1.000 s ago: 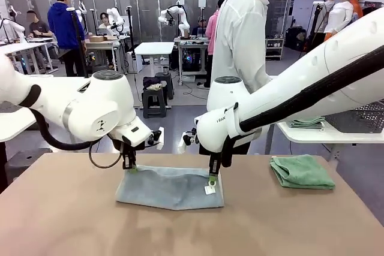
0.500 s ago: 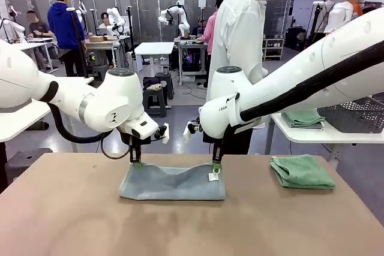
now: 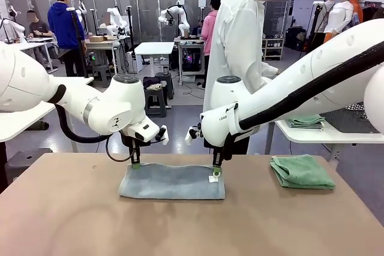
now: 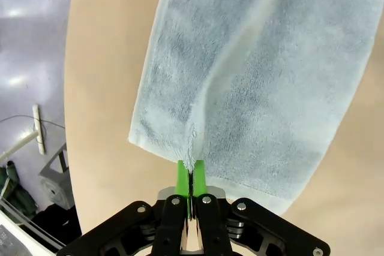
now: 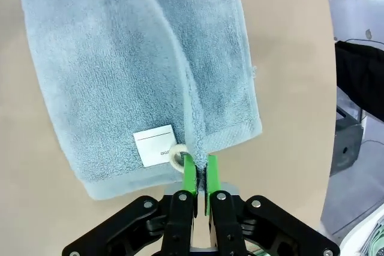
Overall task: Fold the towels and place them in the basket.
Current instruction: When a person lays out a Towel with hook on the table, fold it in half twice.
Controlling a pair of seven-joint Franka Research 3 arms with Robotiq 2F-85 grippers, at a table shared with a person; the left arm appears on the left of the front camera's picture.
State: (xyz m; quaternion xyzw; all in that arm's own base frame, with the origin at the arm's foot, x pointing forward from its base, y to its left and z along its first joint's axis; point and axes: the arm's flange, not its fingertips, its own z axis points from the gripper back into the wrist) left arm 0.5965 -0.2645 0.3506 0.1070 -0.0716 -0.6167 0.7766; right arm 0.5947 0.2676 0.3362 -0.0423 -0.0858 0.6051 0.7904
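Table (image 3: pixel 72 220), both end effectors (image 3: pixel 135 165) (image 3: pixel 216 171) tight on blue-grey towel (image 3: pixel 171 182)

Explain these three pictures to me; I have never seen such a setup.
Two white robot arms work at a brown table. The wide picture is taken from between them, looking across at a person in a white coat. The other two come from cameras on each wrist, looking along the fingers. The left gripper and right gripper are each shut on a far corner of a blue-grey towel lying on the table. Its white tag sits beside the right gripper. A folded green towel lies to the right.
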